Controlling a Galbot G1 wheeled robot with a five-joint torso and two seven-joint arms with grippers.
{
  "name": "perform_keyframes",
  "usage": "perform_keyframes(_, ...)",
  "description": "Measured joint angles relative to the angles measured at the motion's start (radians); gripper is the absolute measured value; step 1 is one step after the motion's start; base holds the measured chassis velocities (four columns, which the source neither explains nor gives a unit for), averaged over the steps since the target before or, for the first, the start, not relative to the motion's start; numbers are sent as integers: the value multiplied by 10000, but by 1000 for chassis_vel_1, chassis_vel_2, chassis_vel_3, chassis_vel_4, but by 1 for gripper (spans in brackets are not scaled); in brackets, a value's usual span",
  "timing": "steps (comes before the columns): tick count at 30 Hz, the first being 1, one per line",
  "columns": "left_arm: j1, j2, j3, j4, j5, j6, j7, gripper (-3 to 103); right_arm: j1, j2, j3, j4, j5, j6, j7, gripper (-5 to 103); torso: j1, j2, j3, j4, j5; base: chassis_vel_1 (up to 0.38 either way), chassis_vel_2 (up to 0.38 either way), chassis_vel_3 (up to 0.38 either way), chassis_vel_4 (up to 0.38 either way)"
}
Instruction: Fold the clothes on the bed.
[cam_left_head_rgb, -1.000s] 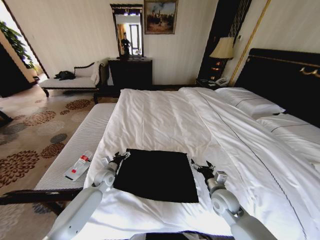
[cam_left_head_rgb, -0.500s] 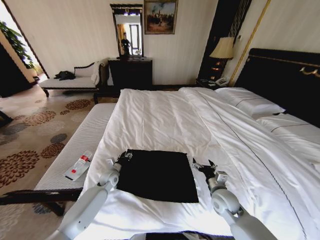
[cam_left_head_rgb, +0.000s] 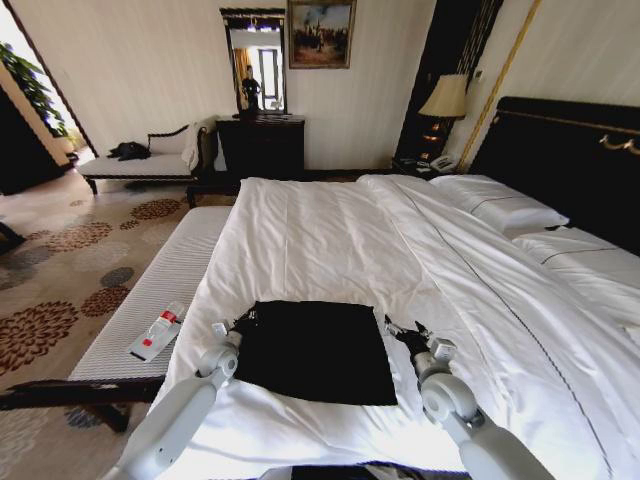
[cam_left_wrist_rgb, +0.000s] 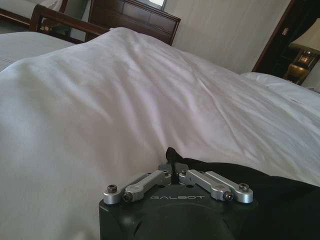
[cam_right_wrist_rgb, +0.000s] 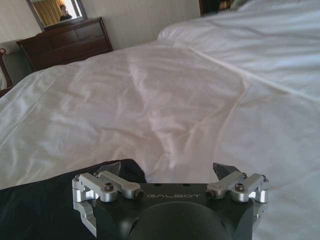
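Here, a black T-shirt (cam_left_head_rgb: 315, 350) is seen lying on the white duvet of the bed (cam_left_head_rgb: 330, 240), near the foot end, close to the robot. The shirt is laid out as a dark, nearly square shape, and no lettering can be seen on it. It is far smaller than the bed.

The left gripper (cam_left_head_rgb: 238, 322) is placed at the far left corner of the shirt. In the left wrist view, the left gripper (cam_left_wrist_rgb: 172, 169) is seen pinched together on a small peak of the black cloth (cam_left_wrist_rgb: 250, 185), which is lifted a little off the duvet (cam_left_wrist_rgb: 125, 100). So the shirt corner is held tight by it.

The right gripper (cam_left_head_rgb: 404, 331) is placed just beside the far right corner of the shirt, low over the duvet. In the right wrist view, the right gripper (cam_right_wrist_rgb: 169, 167) is seen spread wide, with nothing held between the fingers (cam_right_wrist_rgb: 222, 170). The black cloth (cam_right_wrist_rgb: 50, 200) is seen by one finger, and the white duvet (cam_right_wrist_rgb: 200, 100) is under the other.

White pillows (cam_left_head_rgb: 500, 205) are seen at the dark headboard (cam_left_head_rgb: 570, 160). A padded bench (cam_left_head_rgb: 160, 290) is seen along the left side of the bed, and a small white and red thing (cam_left_head_rgb: 157, 332) is lying on it.
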Motion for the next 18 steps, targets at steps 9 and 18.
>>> perform_keyframes(9,75,-149,-27,-206,19,-72,-332,2,2259,108,-653,-1732,2024,-111,-850,100,1,0,1,3,2,0,0,0,0)
perform_keyframes(18,98,-147,160,-312,62,-78,-487,2,2673,284,-977,-2445,2070,-129,-1137,100,1,0,1,1,2,0,0,0,0)
